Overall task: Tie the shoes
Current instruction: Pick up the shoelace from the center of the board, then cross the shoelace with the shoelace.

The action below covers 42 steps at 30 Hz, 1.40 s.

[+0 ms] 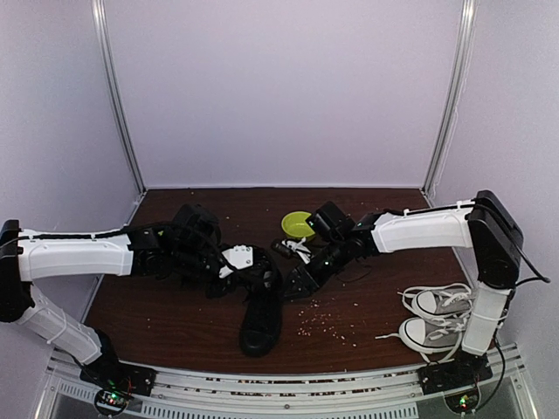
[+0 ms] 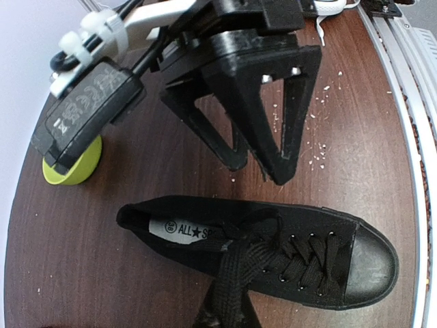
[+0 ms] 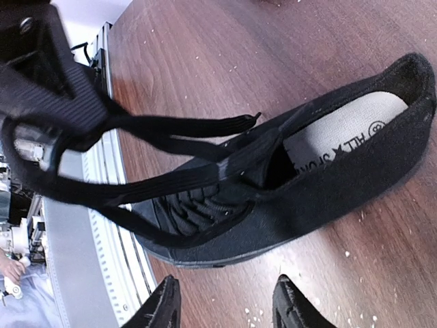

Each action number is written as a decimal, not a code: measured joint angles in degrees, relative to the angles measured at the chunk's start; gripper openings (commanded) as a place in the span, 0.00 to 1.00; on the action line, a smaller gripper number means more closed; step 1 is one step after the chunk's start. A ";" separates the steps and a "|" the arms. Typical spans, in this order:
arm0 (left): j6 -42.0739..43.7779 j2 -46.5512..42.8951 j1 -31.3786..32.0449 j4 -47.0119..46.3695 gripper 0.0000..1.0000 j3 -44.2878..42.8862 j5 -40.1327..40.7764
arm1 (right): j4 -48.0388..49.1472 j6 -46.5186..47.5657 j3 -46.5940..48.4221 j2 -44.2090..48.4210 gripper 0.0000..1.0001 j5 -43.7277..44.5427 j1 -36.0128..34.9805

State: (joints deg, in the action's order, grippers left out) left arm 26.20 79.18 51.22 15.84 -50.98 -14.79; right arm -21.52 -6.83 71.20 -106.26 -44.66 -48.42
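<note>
Black laces [image 2: 229,287] stretch from the black shoe [image 1: 262,323] into the left gripper [image 3: 65,123], which is pinched tight on them. That shoe lies mid-table, toe toward the near rail [image 1: 279,384]. Just beside it the right gripper [image 3: 229,304] hangs parted and empty, with bare wood beneath. White-laced sneakers [image 1: 437,319] crowd the right edge, and a green bowl [image 1: 297,225] sits behind.
</note>
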 measured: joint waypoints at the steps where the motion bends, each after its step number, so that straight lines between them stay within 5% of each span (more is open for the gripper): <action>1: -0.31 0.00 0.00 -0.09 0.00 0.00 0.22 | -0.57 0.50 0.00 0.39 0.45 0.26 0.00; 7: -2.12 0.00 0.00 -0.85 0.00 0.00 0.79 | 0.98 0.76 -3.37 3.50 0.43 1.62 -0.31; 18: -4.66 0.20 0.00 -1.14 0.00 -0.02 1.14 | 23.58 -5.07 -10.91 6.12 0.38 5.57 -4.22; 27: -6.58 1.20 0.00 -1.68 0.00 -0.02 1.49 | 31.58 -2.60 -21.31 17.29 0.32 19.37 -12.90; 36: -7.23 1.29 -0.13 -1.81 0.00 -0.02 2.45 | 38.84 1.53 -21.22 13.22 0.29 26.64 -16.63; 42: -7.30 1.33 -0.22 -2.40 0.00 -0.02 2.58 | 53.18 4.09 -28.37 12.28 0.34 29.94 -16.87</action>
State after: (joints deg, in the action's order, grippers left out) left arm 18.90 80.51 51.00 13.43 -51.00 -12.21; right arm 31.66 -2.74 42.83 -93.97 -14.72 -65.30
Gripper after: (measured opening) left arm 0.004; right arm 0.325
